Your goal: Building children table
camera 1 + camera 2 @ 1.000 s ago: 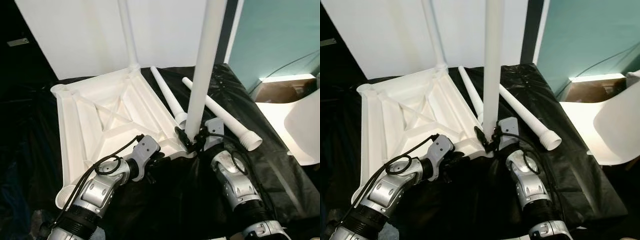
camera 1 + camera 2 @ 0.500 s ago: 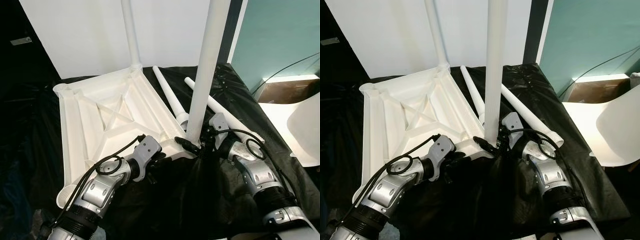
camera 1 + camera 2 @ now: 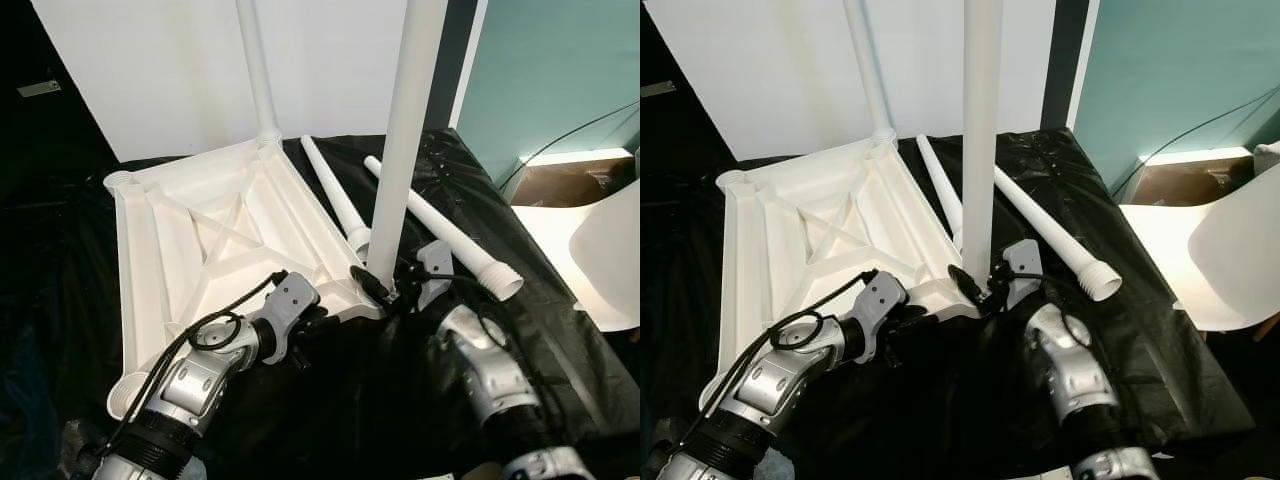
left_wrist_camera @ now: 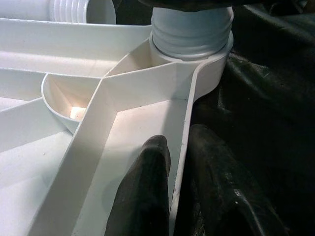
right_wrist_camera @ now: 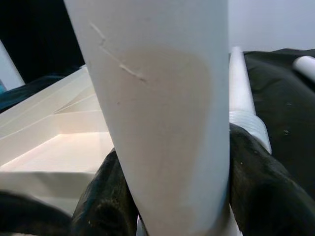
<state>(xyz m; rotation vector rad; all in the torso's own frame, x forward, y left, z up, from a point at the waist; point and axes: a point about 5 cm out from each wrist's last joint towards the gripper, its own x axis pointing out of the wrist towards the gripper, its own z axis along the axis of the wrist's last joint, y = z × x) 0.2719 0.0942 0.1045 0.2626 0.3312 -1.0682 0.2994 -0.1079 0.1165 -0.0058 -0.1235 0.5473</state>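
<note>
The white tabletop [image 3: 190, 230] lies upside down on a black sheet, ribs facing up. One white leg [image 3: 255, 70] stands in its far corner socket. A second leg [image 3: 400, 150] stands nearly upright in the near right corner socket, threaded end [image 4: 191, 29] seated there. My right gripper [image 3: 390, 290] is shut on this leg just above the socket; its fingers [image 5: 106, 196] wrap both sides of the leg [image 5: 162, 123]. My left gripper [image 3: 312, 322] is shut on the tabletop's near rim, fingers [image 4: 147, 196] straddling the rim wall. Two loose legs [image 3: 335, 200] [image 3: 450, 235] lie beside the tabletop.
A white chair [image 3: 610, 260] and a cardboard box [image 3: 560, 180] stand off to the right past the sheet's edge. A white panel [image 3: 160, 70] rises behind the tabletop. Open sockets show at the left corners [image 3: 120, 182] [image 3: 125, 395].
My right arm swung outward around the upright leg and has come back in, keeping its hold; the leg now stands a little straighter. The left gripper has stayed on the rim.
</note>
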